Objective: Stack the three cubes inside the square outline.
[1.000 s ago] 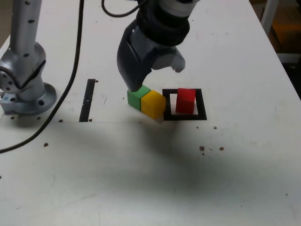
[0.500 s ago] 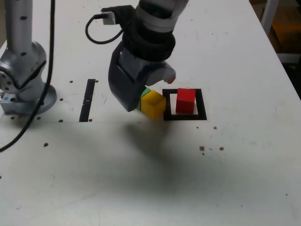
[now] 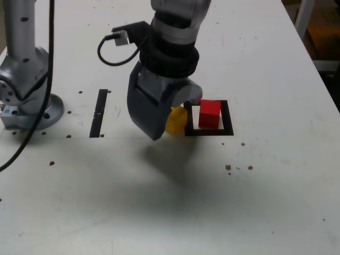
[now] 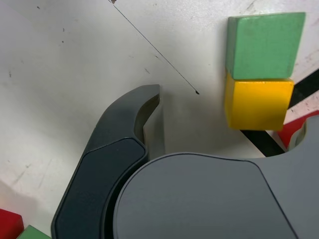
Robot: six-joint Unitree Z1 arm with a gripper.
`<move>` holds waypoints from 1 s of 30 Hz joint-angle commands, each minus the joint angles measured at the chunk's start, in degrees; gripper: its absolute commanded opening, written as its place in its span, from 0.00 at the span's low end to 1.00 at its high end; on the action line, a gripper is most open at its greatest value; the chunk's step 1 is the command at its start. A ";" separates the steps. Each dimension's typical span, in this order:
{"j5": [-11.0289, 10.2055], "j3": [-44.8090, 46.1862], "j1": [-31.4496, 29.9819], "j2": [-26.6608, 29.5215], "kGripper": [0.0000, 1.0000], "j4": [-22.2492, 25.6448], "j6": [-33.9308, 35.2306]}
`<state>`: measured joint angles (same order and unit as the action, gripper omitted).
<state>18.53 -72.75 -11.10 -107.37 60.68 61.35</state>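
**Gripper low over the yellow and green cubes, jaws spread, nothing held**

Landmark for all positions: the square outline.

Red cube stands inside the square outline, on its white centre. Judged: this is the base of the stack, so one of three cubes is placed and two remain.

Yellow cube sits on the table just outside the outline's edge, on the exterior view's left of it. Green cube sits on the far side of the yellow one from the outline, the two touching face to face in a row.

Gripper hangs low just outside the outline, over that pair. Jaws are spread wide; nothing is between them. One dark curved finger rests near bare table, well apart from either cube. Judged: the wide spread suits a coming grasp, probably of the yellow cube since it lies nearest the outline, but the jaws do not yet straddle it.

View comparison:
- Exterior view shows the red cube fully inside the outline and the arm's body covering a small part of the yellow cube. The green cube is entirely hidden there.
- Wrist view shows green and yellow cubes whole, their contact, and a corner of the outline's black border beside the yellow cube. The red cube appears only as a sliver past the gripper housing.
- Slivers of red and green at the wrist view's corner: cannot tell what they are.
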 commanded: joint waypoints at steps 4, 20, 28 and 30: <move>0.85 3.60 1.91 1.97 0.99 -3.40 0.18; 1.23 3.40 4.39 -0.77 0.95 -5.17 0.18; 0.99 3.48 5.71 -0.92 0.95 -4.05 0.18; 0.89 3.62 5.82 -1.14 0.95 -4.11 0.18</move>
<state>19.50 -69.23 -5.40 -108.31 56.56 61.48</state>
